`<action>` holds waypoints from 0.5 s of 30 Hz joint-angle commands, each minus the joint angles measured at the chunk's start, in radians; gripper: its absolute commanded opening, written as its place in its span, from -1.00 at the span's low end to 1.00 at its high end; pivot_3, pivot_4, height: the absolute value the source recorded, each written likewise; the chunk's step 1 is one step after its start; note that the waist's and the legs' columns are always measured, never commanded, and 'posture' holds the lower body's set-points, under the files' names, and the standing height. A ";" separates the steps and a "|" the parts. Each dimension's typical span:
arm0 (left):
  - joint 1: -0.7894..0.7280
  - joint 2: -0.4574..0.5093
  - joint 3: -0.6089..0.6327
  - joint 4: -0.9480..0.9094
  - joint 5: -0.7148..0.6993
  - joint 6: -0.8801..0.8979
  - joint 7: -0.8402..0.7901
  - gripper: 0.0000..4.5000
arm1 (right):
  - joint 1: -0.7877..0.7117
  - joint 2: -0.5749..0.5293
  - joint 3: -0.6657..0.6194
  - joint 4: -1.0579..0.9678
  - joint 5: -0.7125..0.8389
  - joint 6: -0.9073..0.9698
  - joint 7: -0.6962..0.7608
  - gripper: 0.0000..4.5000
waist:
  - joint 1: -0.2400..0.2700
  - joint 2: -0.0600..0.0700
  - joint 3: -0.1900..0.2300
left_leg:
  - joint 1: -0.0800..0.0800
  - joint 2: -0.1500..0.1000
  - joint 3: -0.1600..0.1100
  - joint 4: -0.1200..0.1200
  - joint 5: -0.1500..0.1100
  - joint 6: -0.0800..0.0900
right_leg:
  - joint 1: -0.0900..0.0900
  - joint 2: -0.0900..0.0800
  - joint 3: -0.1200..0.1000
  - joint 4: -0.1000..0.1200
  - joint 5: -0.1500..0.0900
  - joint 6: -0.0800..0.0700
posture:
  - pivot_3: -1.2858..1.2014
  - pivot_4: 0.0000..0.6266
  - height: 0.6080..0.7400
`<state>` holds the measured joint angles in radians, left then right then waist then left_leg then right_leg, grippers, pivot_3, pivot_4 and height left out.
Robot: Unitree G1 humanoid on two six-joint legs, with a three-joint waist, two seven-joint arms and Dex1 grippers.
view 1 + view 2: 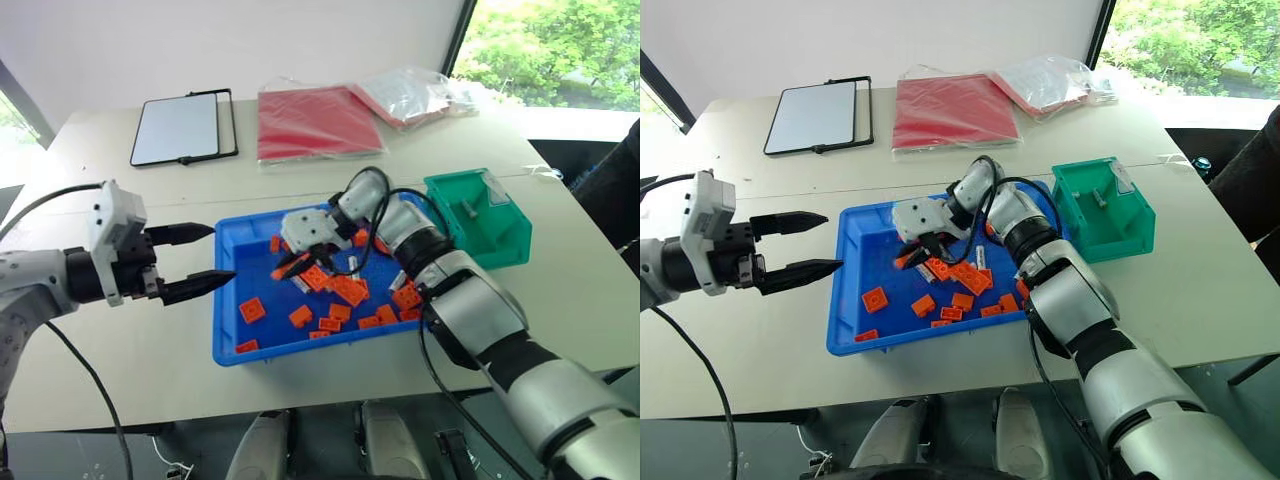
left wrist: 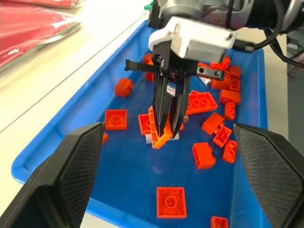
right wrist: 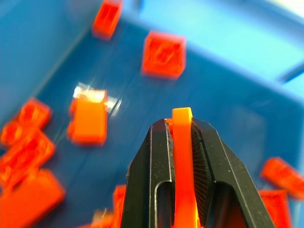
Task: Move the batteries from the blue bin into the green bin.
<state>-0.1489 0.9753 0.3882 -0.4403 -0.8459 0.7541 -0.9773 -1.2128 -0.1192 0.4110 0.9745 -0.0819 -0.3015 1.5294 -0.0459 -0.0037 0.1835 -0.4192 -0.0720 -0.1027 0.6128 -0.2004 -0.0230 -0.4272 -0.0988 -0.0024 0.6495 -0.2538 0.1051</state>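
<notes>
While the blue bin (image 1: 228, 300) sits near the front edge of the table (image 1: 120, 330), the left gripper (image 1: 205, 256) is held level just outside the bin's left wall, its two black fingers spread well apart with nothing between them. Inside the bin, a scatter of orange bricks (image 1: 300, 316) can be seen across the floor, mostly toward the right half. The right gripper (image 2: 166, 128) is pointed down into the middle of the bin, and its fingers are clamped tight on a thin orange brick (image 3: 183, 156), which is seen edge-on between the pads in the right wrist view, so no battery is being gripped there. A battery (image 1: 981, 257) seems to be lying among the bricks just right of that gripper, though it's small and half hidden, so hard to be sure. The green bin (image 1: 505, 235) is parked just beside the blue bin's far right corner, and one battery in the green bin (image 1: 468, 209) is visible on its floor. Farther back on the table, a black-framed tablet (image 1: 180, 127) is laid flat on the left, a red folder (image 1: 312, 122) in the middle, and a clear plastic bag (image 1: 415, 93) to the right of it.
</notes>
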 commanded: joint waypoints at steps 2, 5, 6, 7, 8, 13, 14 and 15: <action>-0.023 0.000 0.010 0.007 0.000 -0.019 -0.001 1.00 | 0.027 0.049 -0.033 -0.147 0.039 0.090 -0.059 -0.95 | 0.001 0.000 0.000 | 0.000 0.000 0.000 0.000 0.000 0.000 | 0.000 0.000 0.000 0.000 0.000 0.000 | 0.03 -0.52 0.87; -0.023 0.005 0.008 0.012 0.009 -0.021 -0.009 1.00 | 0.057 0.099 -0.042 -0.202 0.031 0.126 -0.175 -0.95 | 0.003 0.000 0.000 | 0.000 0.000 0.000 0.000 0.000 0.000 | 0.000 0.000 0.000 0.000 0.000 0.000 | 0.03 -0.52 0.87; -0.022 0.005 0.008 0.013 0.011 -0.022 -0.010 1.00 | 0.063 0.117 -0.043 -0.207 0.023 0.150 -0.219 -0.95 | 0.002 0.000 0.000 | 0.000 0.000 0.000 0.000 0.000 0.000 | 0.000 0.000 0.000 0.000 0.000 0.000 | 0.03 -0.52 0.87; -0.022 0.006 0.008 0.013 0.012 -0.022 -0.012 1.00 | 0.068 0.136 -0.042 -0.204 0.013 0.171 -0.264 -0.95 | 0.002 0.000 0.000 | 0.000 0.000 0.000 0.000 0.000 -0.001 | 0.000 0.000 0.000 0.000 0.000 0.000 | 0.03 -0.52 0.87; -0.023 0.007 0.008 0.014 0.013 -0.021 -0.013 1.00 | 0.072 0.150 -0.039 -0.200 0.003 0.195 -0.304 -0.95 | 0.002 0.000 0.000 | 0.000 0.000 0.000 0.000 0.000 -0.001 | 0.000 0.000 0.001 0.000 0.000 0.000 | 0.03 -0.52 0.87; -0.029 0.015 0.006 0.012 0.010 -0.014 -0.016 1.00 | 0.123 0.152 -0.005 -0.256 -0.070 0.252 -0.458 0.10 | 0.004 -0.001 0.000 | 0.000 0.000 0.000 0.000 0.000 -0.001 | 0.000 0.000 0.001 0.000 0.000 0.000 | 0.03 -0.52 0.87; -0.030 0.017 0.008 0.011 0.007 -0.011 -0.017 1.00 | 0.142 0.141 -0.007 -0.302 -0.080 0.284 -0.483 0.30 | 0.004 -0.001 0.000 | 0.000 0.000 -0.001 0.000 0.000 -0.001 | 0.000 0.000 0.001 0.000 0.000 0.000 | 0.03 -0.52 0.87; -0.032 0.018 0.009 0.012 0.005 -0.008 -0.017 1.00 | 0.161 0.128 -0.010 -0.352 -0.083 0.318 -0.496 0.50 | 0.004 -0.001 0.000 | 0.000 0.000 -0.001 0.000 0.000 -0.001 | 0.000 0.000 0.001 0.000 0.000 0.000 | 0.03 -0.52 0.87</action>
<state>-0.1639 0.9776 0.3768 -0.4239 -0.8367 0.7543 -0.9912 -1.0538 0.0189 0.4170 0.7253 -0.1573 -0.0236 1.0722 -0.0421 -0.0044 0.1831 -0.4193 -0.0723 -0.1033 0.6129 -0.2003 -0.0241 -0.4273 -0.0985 -0.0016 0.6498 -0.2537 0.1048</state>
